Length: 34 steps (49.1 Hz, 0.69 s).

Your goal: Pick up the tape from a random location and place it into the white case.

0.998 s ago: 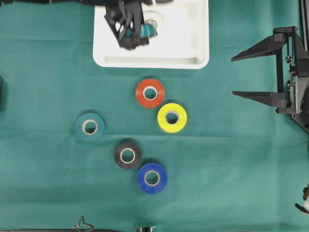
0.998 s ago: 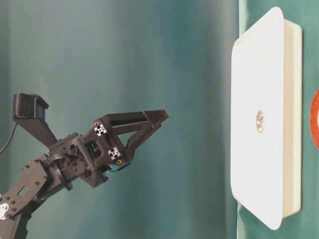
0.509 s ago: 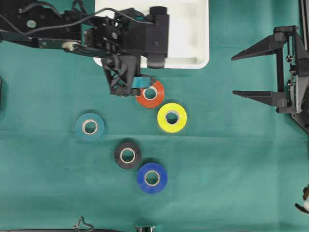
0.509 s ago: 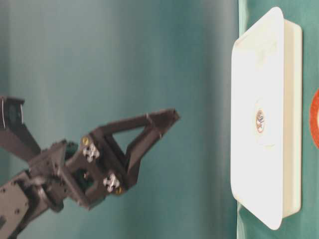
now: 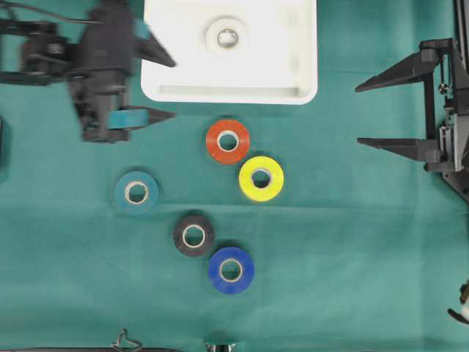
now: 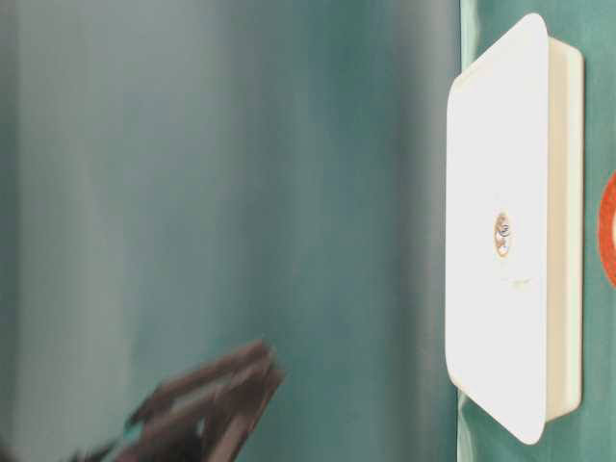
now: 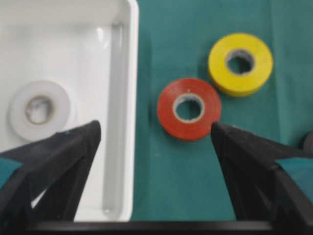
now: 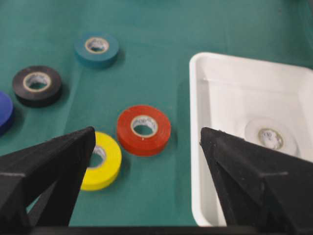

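White tape [image 5: 228,35] lies in the white case [image 5: 229,93], just right of the wide-open, empty left gripper [image 5: 163,86]; that placement looks done, so next comes withdrawing to the left edge of the table.

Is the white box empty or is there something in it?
Not empty. One white tape roll lies flat inside the white case.

Bright, even light; left gripper [image 6: 207,409] motion-blurred, white case [image 5: 300,44] glaring.
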Available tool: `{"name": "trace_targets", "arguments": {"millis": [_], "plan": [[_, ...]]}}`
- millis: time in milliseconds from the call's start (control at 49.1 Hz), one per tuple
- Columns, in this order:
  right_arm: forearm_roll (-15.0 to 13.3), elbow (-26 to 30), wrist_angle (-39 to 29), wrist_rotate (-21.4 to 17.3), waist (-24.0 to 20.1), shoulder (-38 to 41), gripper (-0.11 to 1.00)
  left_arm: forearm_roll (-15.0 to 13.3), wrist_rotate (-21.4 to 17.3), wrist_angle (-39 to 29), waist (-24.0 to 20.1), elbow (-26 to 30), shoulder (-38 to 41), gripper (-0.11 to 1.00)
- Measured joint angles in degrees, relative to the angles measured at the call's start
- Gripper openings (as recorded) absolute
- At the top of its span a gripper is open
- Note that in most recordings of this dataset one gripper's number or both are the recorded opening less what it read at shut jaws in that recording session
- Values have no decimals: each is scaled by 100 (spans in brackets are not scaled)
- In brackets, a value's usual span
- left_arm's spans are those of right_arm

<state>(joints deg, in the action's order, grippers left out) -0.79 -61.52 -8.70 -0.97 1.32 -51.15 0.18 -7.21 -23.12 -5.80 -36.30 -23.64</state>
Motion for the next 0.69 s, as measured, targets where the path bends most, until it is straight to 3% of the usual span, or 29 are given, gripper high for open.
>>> {"name": "trace_targets", "arguments": {"millis": [346, 692], "plan": [[-9, 0, -141, -9, 0, -97, 91, -35, 18, 545, 9, -1248, -1503, 98], [9, -237, -105, -18, 0, -229, 91, -53, 18, 1239, 26, -2347, -2382, 98]]}}
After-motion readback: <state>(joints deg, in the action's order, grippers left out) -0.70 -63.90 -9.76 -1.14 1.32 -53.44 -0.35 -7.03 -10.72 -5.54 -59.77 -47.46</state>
